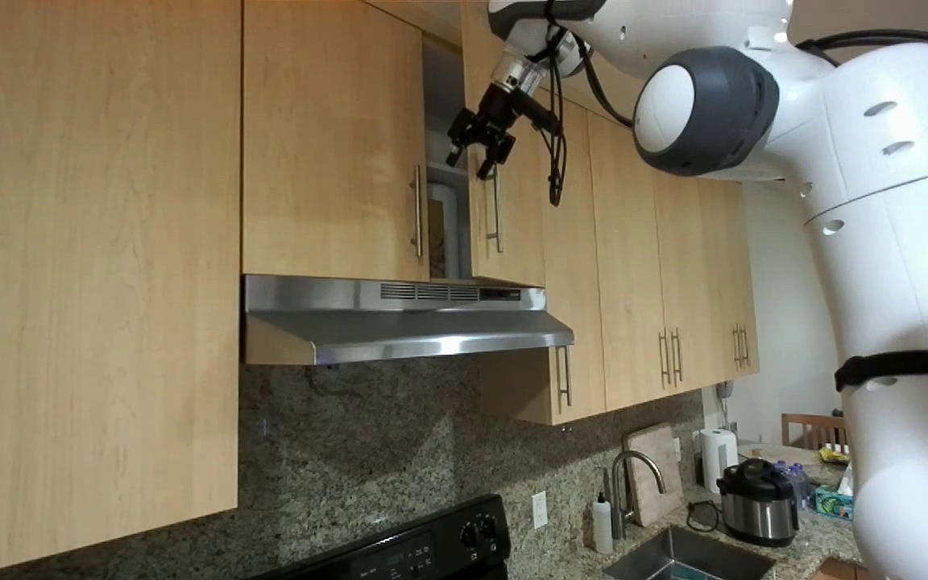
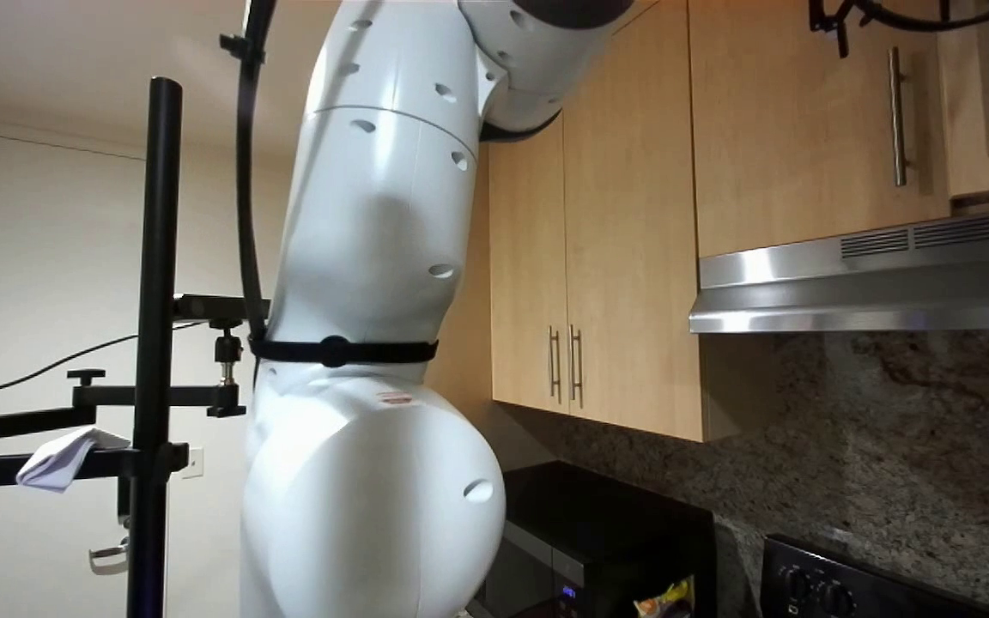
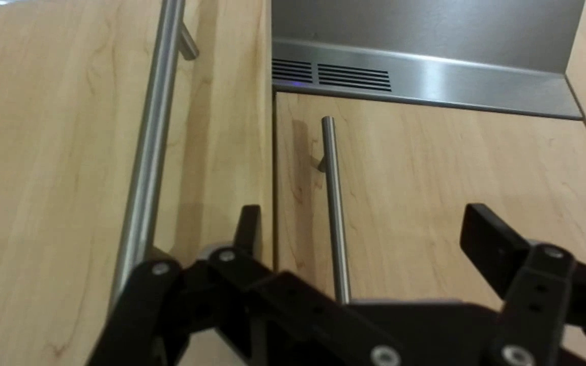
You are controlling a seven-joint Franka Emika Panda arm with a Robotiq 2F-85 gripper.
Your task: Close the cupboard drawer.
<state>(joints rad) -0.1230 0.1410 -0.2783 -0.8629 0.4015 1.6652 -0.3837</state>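
Note:
The cupboard drawer is a light-maple wall-cabinet door point(image 1: 524, 221) with a slim vertical silver bar handle point(image 1: 498, 211). It stands partly open above the hood. A gap at its edge shows a shelf and a white object point(image 1: 446, 213) inside. The door also shows at the right edge in an exterior view point(image 2: 971, 159) and at left in the upside-down wrist view point(image 3: 69, 168), nearer than its neighbour. Its inner face is hidden. My gripper point(image 1: 470, 165) is open and empty in front of the gap and the door's handle edge. In the wrist view point(image 3: 363, 218) its fingers straddle the seam and the neighbour's handle.
The neighbouring maple door point(image 1: 335, 145) with its own bar handle point(image 1: 418, 211) looks shut. The steel range hood point(image 1: 408, 322) sits right below both doors. Longer same-wood doors point(image 1: 625, 266) stand beyond. A black stand point(image 2: 155, 343) is behind the arm.

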